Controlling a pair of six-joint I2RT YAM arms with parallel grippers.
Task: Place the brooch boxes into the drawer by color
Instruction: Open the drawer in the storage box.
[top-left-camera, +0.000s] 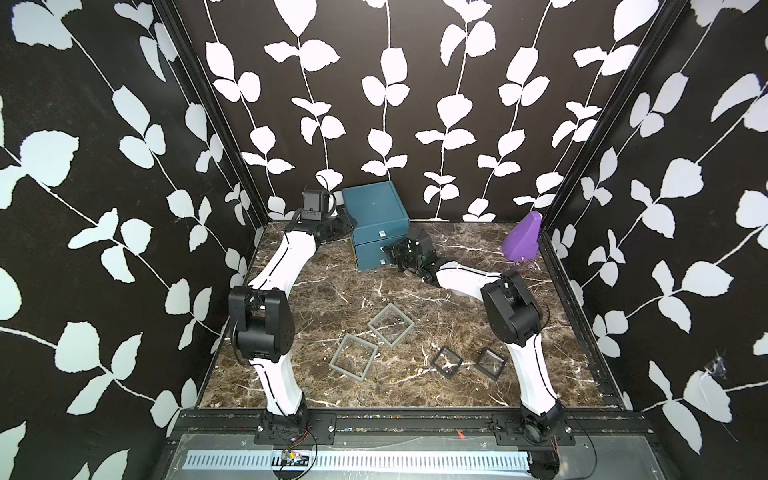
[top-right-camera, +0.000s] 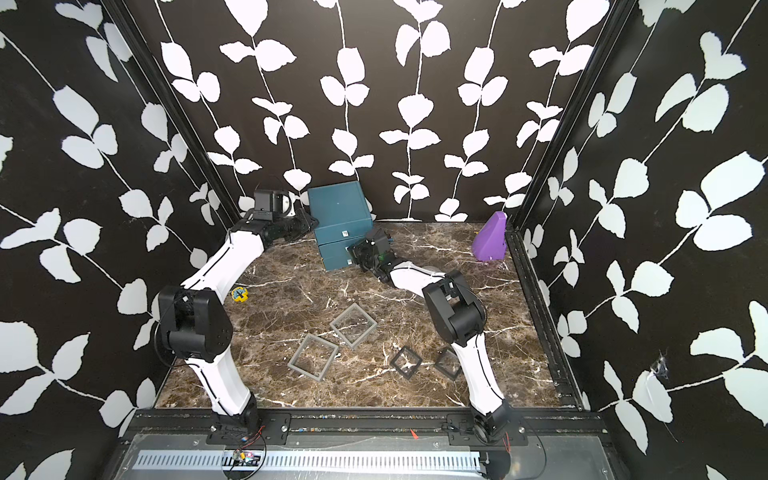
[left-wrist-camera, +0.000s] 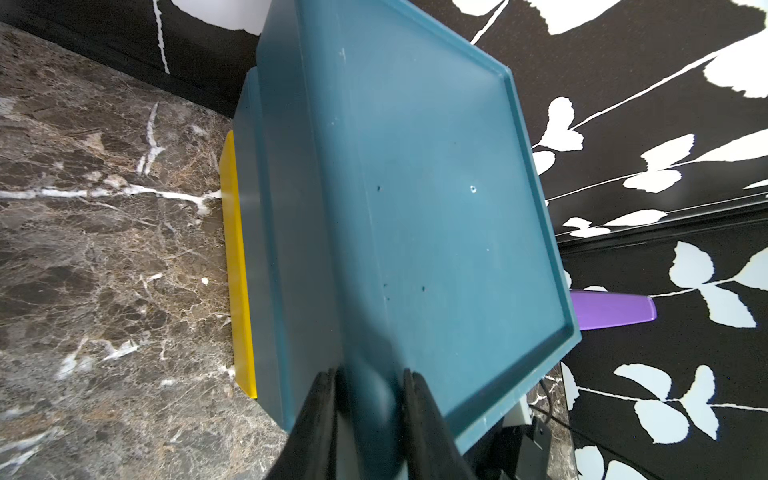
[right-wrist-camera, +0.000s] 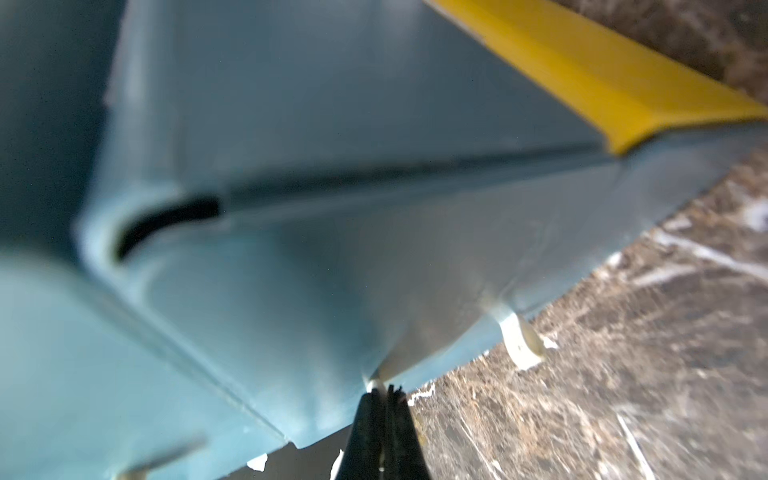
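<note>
Black brooch boxes (top-left-camera: 447, 361) nearest, right gripper (right-wrist-camera: 383, 388) pinched tight on silver pull (right-wrist-camera: 371, 379), left gripper (left-wrist-camera: 369, 374) narrowly clamping drawer (left-wrist-camera: 415, 187) corner

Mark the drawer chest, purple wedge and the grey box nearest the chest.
drawer chest (top-left-camera: 374, 205): in a top view, its top face.
purple wedge (top-left-camera: 521, 241): in a top view, its front face.
grey box nearest the chest (top-left-camera: 391, 325): in a top view, its clear centre.

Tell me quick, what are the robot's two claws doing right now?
Left gripper: closed on the teal drawer chest at its corner.
Right gripper: closed, tips at a silver drawer pull; whether it pinches it can't be told.
</note>
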